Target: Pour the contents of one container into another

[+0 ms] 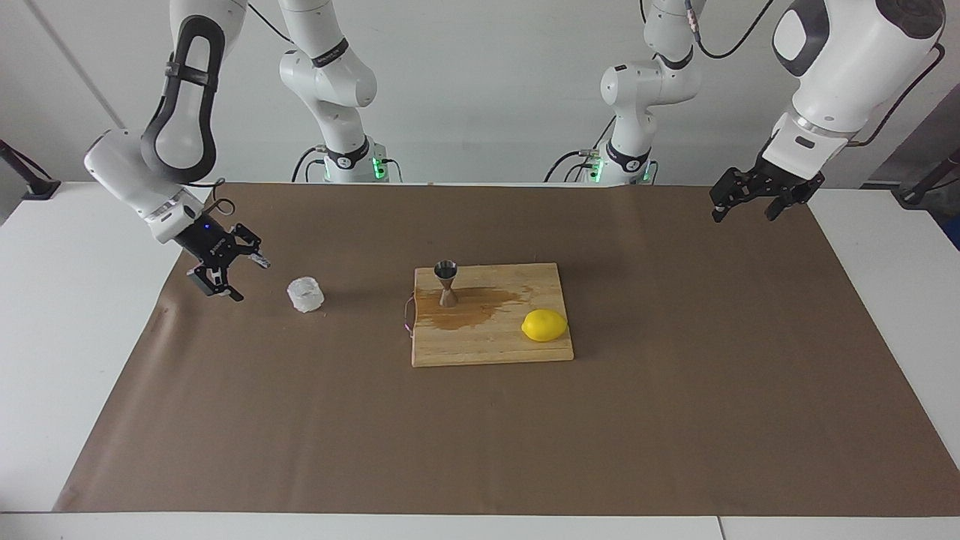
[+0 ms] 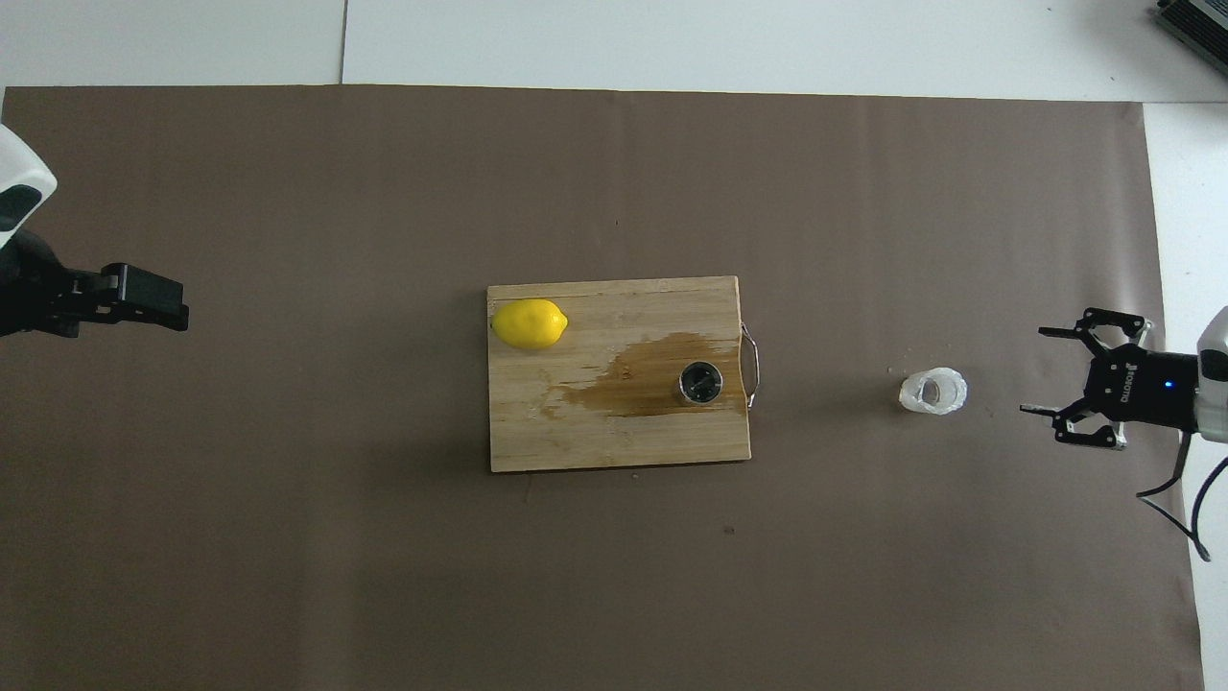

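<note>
Right gripper (image 1: 227, 274), jaws wide and empty, hangs beside the upright clear cup (image 1: 306, 294) on the brown paper; judged next step: retreat clear without brushing it, jigger (image 1: 446, 283) standing on the wet cutting board (image 1: 480, 341), left gripper (image 1: 751, 201) waiting open.

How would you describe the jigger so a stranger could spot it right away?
Find the wooden cutting board mid-table on the brown paper. The jigger stands upright in its wet stain. It is shiny, hourglass-shaped steel, unlike the yellow lemon or the squat clear cup.
</note>
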